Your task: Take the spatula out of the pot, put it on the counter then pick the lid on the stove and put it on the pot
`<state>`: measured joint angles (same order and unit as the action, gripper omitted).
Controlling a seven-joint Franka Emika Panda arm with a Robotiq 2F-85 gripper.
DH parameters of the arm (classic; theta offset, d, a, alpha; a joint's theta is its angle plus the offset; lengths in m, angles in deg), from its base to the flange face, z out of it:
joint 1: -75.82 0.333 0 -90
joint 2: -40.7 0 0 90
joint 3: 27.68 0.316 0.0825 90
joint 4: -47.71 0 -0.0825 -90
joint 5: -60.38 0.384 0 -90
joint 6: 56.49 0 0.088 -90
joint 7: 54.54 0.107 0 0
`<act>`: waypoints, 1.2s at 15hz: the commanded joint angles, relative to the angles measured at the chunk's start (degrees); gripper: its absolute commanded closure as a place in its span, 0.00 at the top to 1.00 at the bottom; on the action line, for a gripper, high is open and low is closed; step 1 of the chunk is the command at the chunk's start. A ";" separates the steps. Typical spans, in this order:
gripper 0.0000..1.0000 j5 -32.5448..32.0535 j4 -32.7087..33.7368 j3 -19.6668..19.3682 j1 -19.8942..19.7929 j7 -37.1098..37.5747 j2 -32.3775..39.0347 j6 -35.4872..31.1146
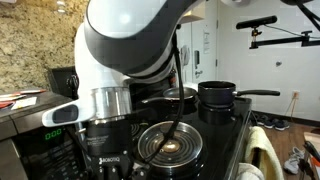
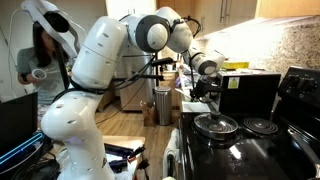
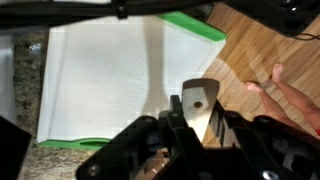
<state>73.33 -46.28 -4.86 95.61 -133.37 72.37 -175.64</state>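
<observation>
In the wrist view my gripper [image 3: 195, 120] is shut on the spatula [image 3: 198, 100], whose flat silvery end with a small hole shows between the fingers. It hangs over a white cutting board [image 3: 100, 80]. In an exterior view the gripper [image 2: 205, 88] is over the counter just beyond the stove [image 2: 240, 150]. The dark pot [image 1: 215, 97] stands at the far end of the stove with its long handle pointing right. The round lid [image 1: 168, 143] with a shiny rim lies on a near burner, and the lid [image 2: 216, 125] also shows below the gripper.
The cutting board has a green rim and lies on a speckled granite counter [image 3: 25, 60]. A black microwave [image 2: 250, 92] stands behind the counter. A bare coil burner [image 2: 262, 125] sits beside the lid. A person's bare foot [image 3: 275, 85] is on the wooden floor.
</observation>
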 commanded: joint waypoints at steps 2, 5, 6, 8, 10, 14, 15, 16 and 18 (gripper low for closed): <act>0.07 -0.87 -1.08 -0.62 1.09 9.89 -0.80 0.97; 0.07 -2.01 -1.76 -0.97 2.25 16.74 -0.56 0.14; 0.07 -2.20 -1.75 -0.90 2.65 18.57 -0.26 0.48; 0.07 -5.06 -1.99 -1.51 4.29 22.21 0.02 0.40; 0.07 -9.44 -2.35 -2.18 6.02 25.89 0.33 0.03; 0.07 -20.42 -3.39 -4.16 9.26 34.23 0.95 -7.20; 0.07 -19.96 -4.01 -3.44 8.60 35.43 1.02 -11.11; 0.07 -19.95 -4.36 -3.05 8.30 36.63 1.19 -13.99; 0.07 -20.74 -5.17 -3.12 8.13 38.66 1.23 -17.87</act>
<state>54.90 -49.79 -8.39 104.44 -98.80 73.88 -188.02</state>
